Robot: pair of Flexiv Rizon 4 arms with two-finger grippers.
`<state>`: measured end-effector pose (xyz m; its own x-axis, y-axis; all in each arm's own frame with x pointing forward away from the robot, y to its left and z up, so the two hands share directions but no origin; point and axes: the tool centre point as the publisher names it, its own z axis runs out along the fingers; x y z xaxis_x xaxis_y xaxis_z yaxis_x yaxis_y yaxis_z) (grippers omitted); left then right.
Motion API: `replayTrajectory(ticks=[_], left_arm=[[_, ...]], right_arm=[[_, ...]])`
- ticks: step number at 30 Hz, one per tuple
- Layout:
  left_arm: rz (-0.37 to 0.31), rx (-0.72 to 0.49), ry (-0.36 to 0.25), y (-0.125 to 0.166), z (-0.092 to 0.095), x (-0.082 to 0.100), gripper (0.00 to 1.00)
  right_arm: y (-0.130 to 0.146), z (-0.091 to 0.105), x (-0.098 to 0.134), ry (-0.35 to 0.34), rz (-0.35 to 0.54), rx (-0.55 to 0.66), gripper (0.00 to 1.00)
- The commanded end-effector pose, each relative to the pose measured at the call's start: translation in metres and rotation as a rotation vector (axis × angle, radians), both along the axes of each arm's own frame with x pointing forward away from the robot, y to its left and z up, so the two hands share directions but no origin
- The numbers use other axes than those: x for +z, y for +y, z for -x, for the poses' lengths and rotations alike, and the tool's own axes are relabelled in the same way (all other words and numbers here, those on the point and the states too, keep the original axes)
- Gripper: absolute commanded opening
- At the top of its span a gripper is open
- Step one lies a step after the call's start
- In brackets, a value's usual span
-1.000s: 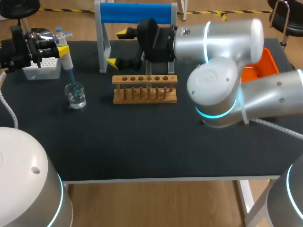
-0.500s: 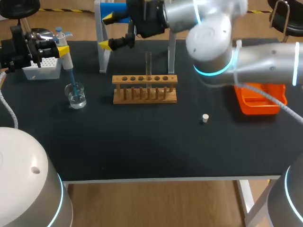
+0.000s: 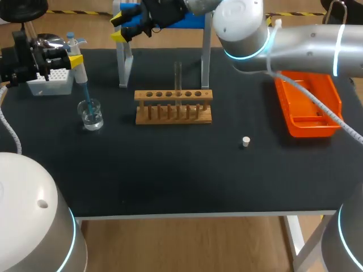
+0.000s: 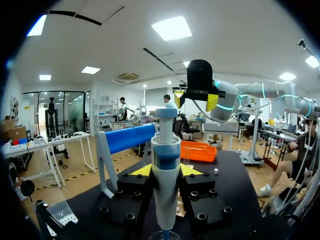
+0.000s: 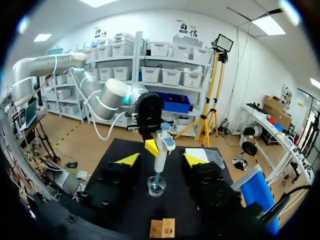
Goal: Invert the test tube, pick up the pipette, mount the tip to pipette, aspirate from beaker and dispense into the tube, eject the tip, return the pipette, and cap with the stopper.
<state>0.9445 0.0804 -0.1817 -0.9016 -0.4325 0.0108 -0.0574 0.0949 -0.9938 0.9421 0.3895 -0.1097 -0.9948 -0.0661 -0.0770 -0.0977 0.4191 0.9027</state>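
Observation:
My left gripper (image 3: 72, 60) is shut on the white-and-blue pipette (image 3: 78, 72), which stands upright with its blue tip down in the glass beaker (image 3: 91, 114). In the left wrist view the pipette (image 4: 165, 185) sits between the yellow fingertips (image 4: 142, 170). A clear test tube (image 3: 178, 75) stands upright in the wooden rack (image 3: 173, 106). The small white stopper (image 3: 245, 141) lies on the mat to the rack's right. My right gripper (image 3: 118, 27) hangs open and empty high over the back left, by the blue stand. Its wrist view looks down on the pipette (image 5: 162, 149) and beaker (image 5: 156, 186).
A white tip box (image 3: 51, 79) stands at the back left beside the left gripper. The blue-topped stand (image 3: 164, 16) rises behind the rack. An orange tray (image 3: 309, 105) lies at the right. My right arm (image 3: 295, 42) spans the back of the table.
My right gripper rose and swung back and left, away from the rack, and its fingers came closer together. The left arm and pipette have not moved.

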Motion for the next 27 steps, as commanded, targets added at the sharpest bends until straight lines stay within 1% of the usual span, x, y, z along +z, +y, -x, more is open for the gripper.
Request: replayTrajectory(ticks=[1,13,27], left_arm=[[0.000,0.000,-0.001,0.000,0.000,0.000,0.00],[0.000,0.000,-0.001,0.000,0.000,0.000,0.00],[0.000,0.000,-0.001,0.000,0.000,0.000,0.00]], right_arm=[[0.006,-0.003,0.003,0.003,0.012,-0.011,0.00],[0.026,-0.008,0.013,0.009,-0.022,-0.053,0.00],[0.056,-0.009,0.016,0.030,-0.100,-0.063,0.00]])
